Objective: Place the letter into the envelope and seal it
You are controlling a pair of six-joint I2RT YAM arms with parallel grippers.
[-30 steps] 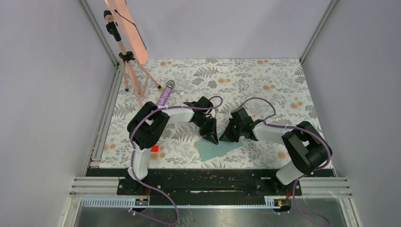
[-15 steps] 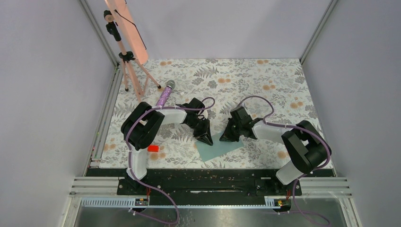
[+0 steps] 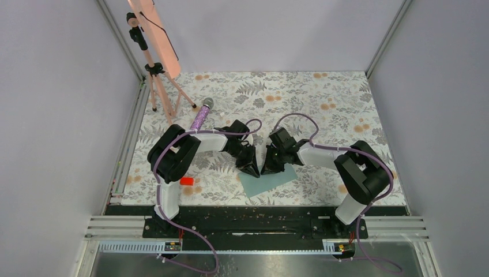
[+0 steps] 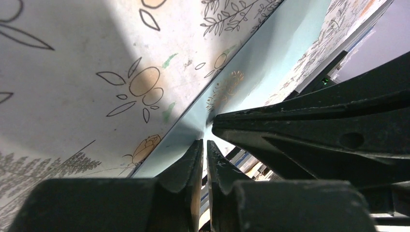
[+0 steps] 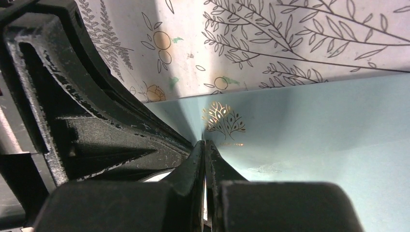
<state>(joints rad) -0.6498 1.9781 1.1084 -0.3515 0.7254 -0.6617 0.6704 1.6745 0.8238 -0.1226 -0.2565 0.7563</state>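
Pinched the envelope [image 3: 271, 180] at its 12 o'clock edge with left gripper [image 3: 252, 171] and right gripper [image 3: 266, 171], both squeezed closed, tips crowding; flanked by microphone [image 3: 202, 115] at 10 o'clock, red block [image 3: 186, 180] at 9.

No word or number can be read anywhere in these views. The one sign is a small gold tree emblem [image 5: 223, 121] printed on the envelope [image 5: 314, 145], a rounded leafy crown on a short trunk. It shows in both wrist views. Under it runs a line of tiny gold lettering [image 5: 227, 143], too small and blurred to make out. The worktop's fern and flower print carries no writing.
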